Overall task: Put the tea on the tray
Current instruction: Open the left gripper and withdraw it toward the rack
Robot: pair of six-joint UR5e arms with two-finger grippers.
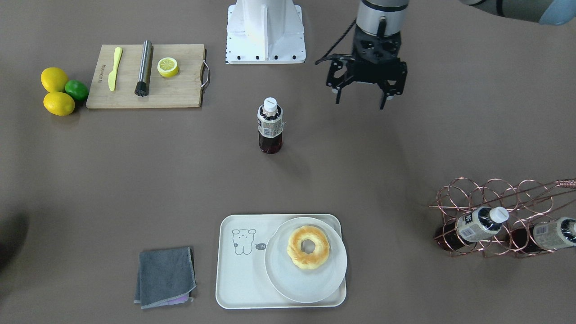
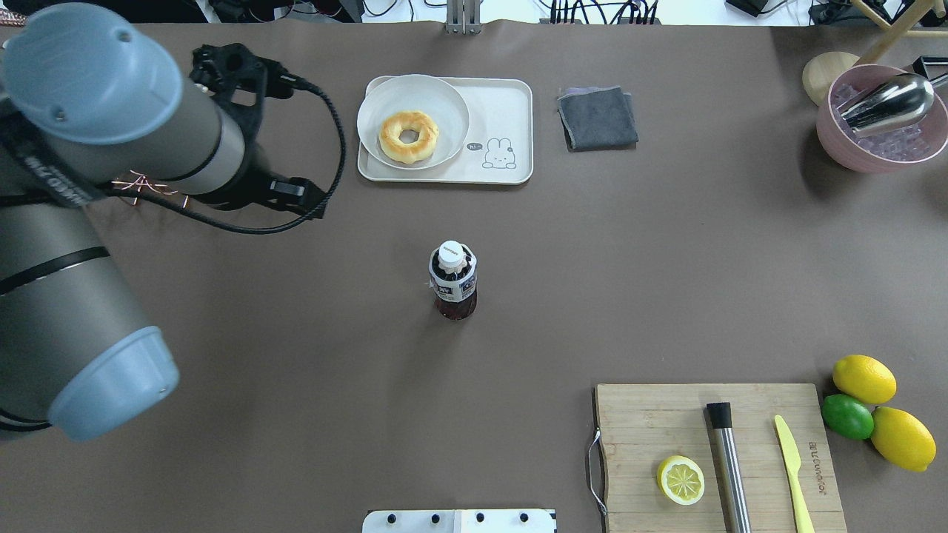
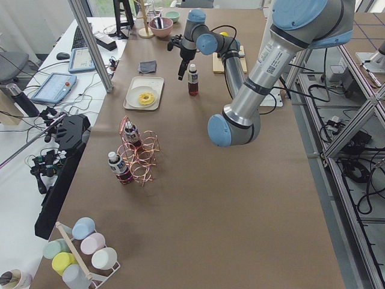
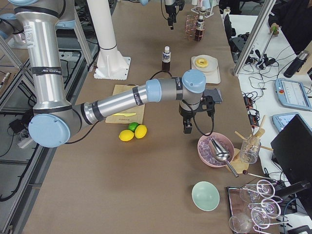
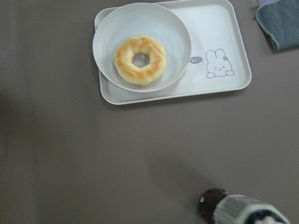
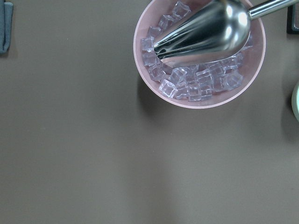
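One tea bottle (image 1: 270, 126) stands upright alone in the middle of the table, white cap up; it also shows in the overhead view (image 2: 453, 285) and at the bottom of the left wrist view (image 5: 238, 212). The cream tray (image 1: 243, 279) with the cartoon lies at the operators' side, and a white plate (image 1: 283, 270) with a doughnut (image 1: 308, 247) covers half of it. My left gripper (image 1: 360, 103) hangs open and empty above the table, beside the bottle and apart from it. My right gripper (image 4: 187, 126) shows only in the exterior right view, by the pink bowl; it is open.
Two more tea bottles (image 1: 481, 222) stand in a copper wire rack (image 1: 495, 193). A grey cloth (image 1: 165, 276) lies beside the tray. A cutting board (image 1: 180, 90) holds a knife, a steel muddler and a half lemon, with lemons and a lime (image 1: 76, 89) beside it. A pink bowl (image 2: 881, 118) holds ice and a scoop.
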